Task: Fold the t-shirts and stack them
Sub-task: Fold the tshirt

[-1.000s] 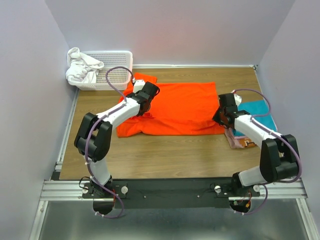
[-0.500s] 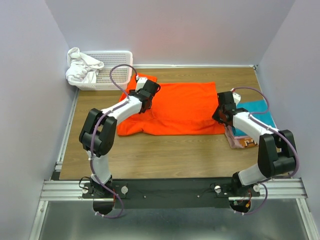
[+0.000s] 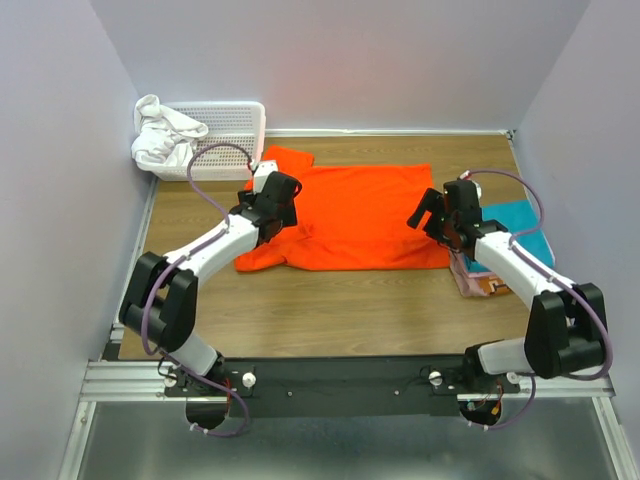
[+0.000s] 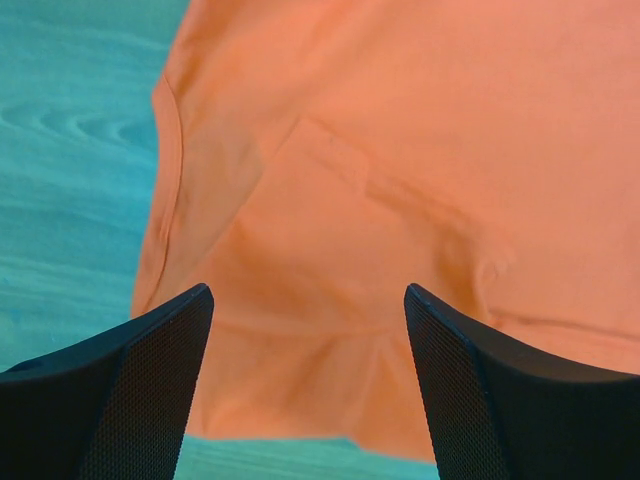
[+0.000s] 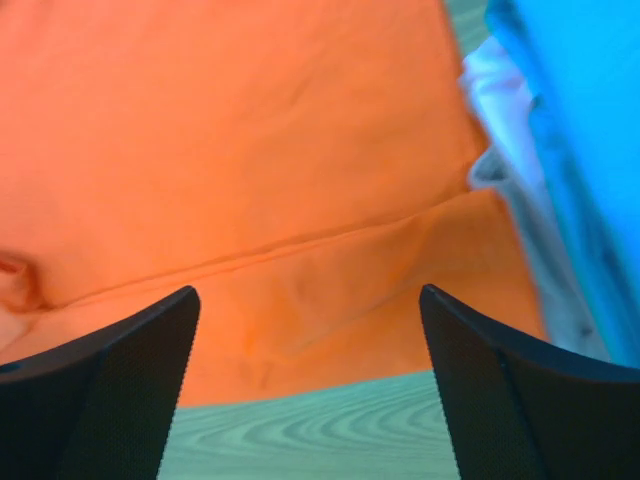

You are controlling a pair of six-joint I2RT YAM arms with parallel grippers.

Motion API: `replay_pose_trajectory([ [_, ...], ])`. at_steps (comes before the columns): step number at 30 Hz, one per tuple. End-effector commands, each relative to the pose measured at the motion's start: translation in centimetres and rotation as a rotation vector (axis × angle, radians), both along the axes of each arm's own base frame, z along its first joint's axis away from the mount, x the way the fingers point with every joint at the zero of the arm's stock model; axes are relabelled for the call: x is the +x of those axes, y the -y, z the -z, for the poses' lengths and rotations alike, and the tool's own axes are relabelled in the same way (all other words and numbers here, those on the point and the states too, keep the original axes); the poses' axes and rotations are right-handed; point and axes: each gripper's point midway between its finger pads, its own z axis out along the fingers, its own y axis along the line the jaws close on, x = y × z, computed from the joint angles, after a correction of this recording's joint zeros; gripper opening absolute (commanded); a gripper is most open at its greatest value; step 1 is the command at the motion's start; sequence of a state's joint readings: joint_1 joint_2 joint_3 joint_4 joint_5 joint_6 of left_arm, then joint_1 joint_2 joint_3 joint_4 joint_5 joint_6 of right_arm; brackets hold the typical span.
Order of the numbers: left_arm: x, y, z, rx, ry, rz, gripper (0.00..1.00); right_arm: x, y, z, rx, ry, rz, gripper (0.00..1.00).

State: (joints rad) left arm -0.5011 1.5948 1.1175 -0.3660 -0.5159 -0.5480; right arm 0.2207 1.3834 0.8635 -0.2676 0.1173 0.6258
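The bright orange t-shirt point(image 3: 350, 215) lies spread on the wooden table, folded over along its front, one sleeve sticking out at the back left. My left gripper point(image 3: 280, 190) hovers over its left part, open with nothing between the fingers; the left wrist view shows the orange cloth point(image 4: 400, 150) below my left gripper point(image 4: 310, 380). My right gripper point(image 3: 425, 212) is open over the shirt's right edge, and the right wrist view shows a folded hem point(image 5: 250, 150) under my right gripper point(image 5: 310, 380). A teal folded shirt point(image 3: 515, 225) tops a pile at the right, a patterned one point(image 3: 485, 283) beneath it.
A white plastic basket point(image 3: 235, 120) stands at the back left with white cloth point(image 3: 165, 135) hanging over its corner. Walls close in the table on the left, back and right. The pile's teal shirt point(image 5: 580, 120) lies close to the right gripper.
Both grippers have opened and let go of the orange shirt. The left arm's elbow has swung out to the left. The right gripper has lifted slightly off the shirt's right edge.
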Motion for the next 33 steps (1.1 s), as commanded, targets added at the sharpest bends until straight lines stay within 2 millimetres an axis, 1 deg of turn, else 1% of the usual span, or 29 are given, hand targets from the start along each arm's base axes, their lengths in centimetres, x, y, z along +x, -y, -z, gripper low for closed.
replay_pose_trajectory([
  [1,-0.9,1.8,1.3,-0.164,0.006,0.048,0.86,-1.7,-2.7,1.2,0.096,-0.034,-0.119,1.00],
  [2,-1.7,1.5,2.8,-0.170,-0.021,0.056,0.86,-1.9,-2.9,1.8,0.100,-0.054,-0.129,1.00],
  [3,-1.5,1.6,3.0,-0.195,-0.009,0.061,0.86,-2.1,-3.0,2.2,0.099,-0.067,-0.131,1.00],
  [4,-1.7,1.6,3.5,-0.211,-0.018,0.063,0.86,-2.1,-3.0,2.5,0.101,-0.073,-0.131,1.00],
  [5,-2.1,1.4,4.6,-0.244,-0.050,0.071,0.86,-2.2,-3.3,2.7,0.110,-0.079,-0.137,1.00],
  [7,-2.0,1.5,5.4,-0.275,-0.062,0.082,0.86,-2.2,-3.4,3.6,0.109,-0.096,-0.144,1.00],
  [8,-2.3,1.2,6.4,-0.285,-0.085,0.081,0.86,-2.0,-3.2,3.8,0.092,-0.095,-0.148,1.00],
  [11,-2.4,0.4,7.5,-0.285,-0.112,0.060,0.86,-1.5,-2.8,5.0,0.060,-0.126,-0.132,1.00],
  [13,-3.0,-0.8,8.7,-0.282,-0.149,0.027,0.86,-1.2,-2.5,5.8,0.043,-0.146,-0.121,1.00],
  [14,-3.5,-1.5,9.2,-0.274,-0.163,0.007,0.86,-0.9,-2.6,5.8,0.040,-0.146,-0.122,1.00],
  [15,-3.7,-2.0,9.4,-0.266,-0.171,-0.010,0.86,-0.5,-2.0,5.9,0.013,-0.142,-0.098,1.00],
  [17,-4.6,-4.1,10.0,-0.231,-0.190,-0.081,0.86,-0.3,-1.4,6.5,-0.013,-0.152,-0.074,1.00],
  [18,-4.8,-4.7,10.0,-0.221,-0.190,-0.103,0.86,-0.3,-1.0,6.7,-0.032,-0.156,-0.059,1.00],
  [20,-5.3,-6.4,10.2,-0.194,-0.199,-0.159,0.86,-0.4,-0.9,7.5,-0.040,-0.177,-0.058,1.00],
  [23,-6.1,-7.6,10.7,-0.180,-0.220,-0.193,0.86,-1.1,-1.3,8.8,-0.026,-0.218,-0.074,1.00],
  [26,-6.6,-7.5,11.1,-0.196,-0.238,-0.201,0.86,-2.3,-1.3,9.7,-0.013,-0.251,-0.077,1.00],
  [27,-7.1,-7.5,11.3,-0.204,-0.254,-0.213,0.86,-3.3,-1.7,10.1,0.014,-0.274,-0.093,1.00],
  [28,-7.4,-7.5,11.2,-0.202,-0.260,-0.214,0.86,-3.2,-1.7,9.9,0.016,-0.267,-0.093,1.00],
  [29,-7.6,-7.6,11.1,-0.202,-0.265,-0.226,0.86,-4.1,-1.7,10.3,0.019,-0.283,-0.093,1.00],
  [30,-7.9,-7.7,10.7,-0.218,-0.253,-0.252,0.86,-4.5,-2.1,9.8,0.047,-0.278,-0.108,1.00],
  [32,-9.1,-8.3,10.5,-0.212,-0.270,-0.290,0.86,-5.3,-2.1,9.7,0.059,-0.282,-0.106,1.00],
  [33,-9.5,-8.3,10.0,-0.231,-0.259,-0.316,0.86,-6.4,-1.9,9.9,0.062,-0.302,-0.098,1.00],
])
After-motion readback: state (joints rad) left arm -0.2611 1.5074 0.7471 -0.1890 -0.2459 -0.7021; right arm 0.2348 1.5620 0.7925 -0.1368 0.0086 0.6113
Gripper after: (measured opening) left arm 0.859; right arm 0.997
